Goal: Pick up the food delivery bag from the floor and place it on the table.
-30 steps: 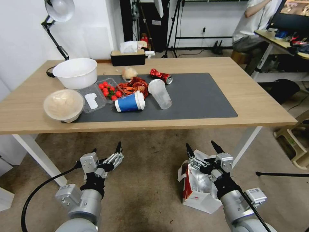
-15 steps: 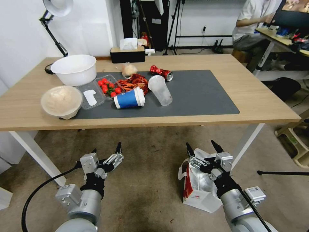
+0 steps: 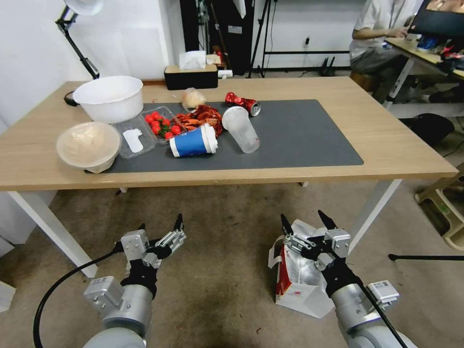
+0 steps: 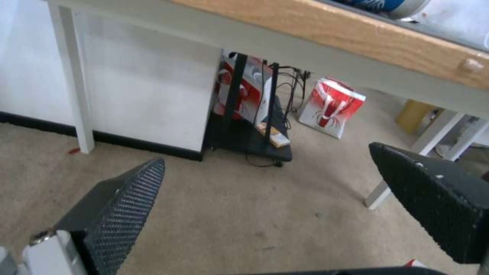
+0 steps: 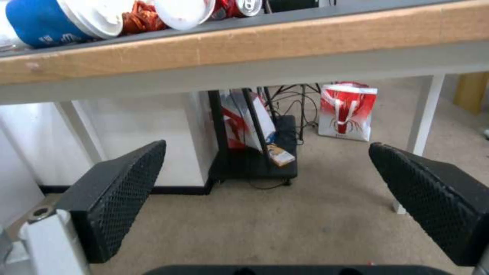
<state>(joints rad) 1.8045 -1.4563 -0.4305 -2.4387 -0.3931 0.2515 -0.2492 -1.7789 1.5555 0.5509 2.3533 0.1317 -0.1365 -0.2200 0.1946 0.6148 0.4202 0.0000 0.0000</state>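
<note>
From the head camera you see the boxy white paper food delivery bag [image 3: 298, 282] with its red side panel and crumpled silver foil lining standing on the greyish-beige carpet floor [image 3: 227, 270], just in front of the table's right white leg. Your right gripper [image 3: 307, 224] hangs above the bag's open top with its two black fingers spread wide, holding nothing. Your left gripper [image 3: 162, 226] hovers over bare carpet well to the left of the bag, fingers also apart and empty. Beyond them stands the wide light-wood table [image 3: 396, 145] with its dark grey mat [image 3: 309, 140]. On the mat lie a blue paper cup with a white lid [image 3: 193, 141] on its side, a tipped clear plastic cup [image 3: 240, 128] and a crushed red can [image 3: 241, 103].

In the left wrist view, the left gripper [image 4: 265, 191] has its textured black fingers [image 4: 127, 206] far apart, with carpet and the table's underside ahead.

In the right wrist view, the right gripper [image 5: 265, 183] is likewise spread wide, facing the table's wooden edge [image 5: 305, 34] and the space beneath it.
</note>
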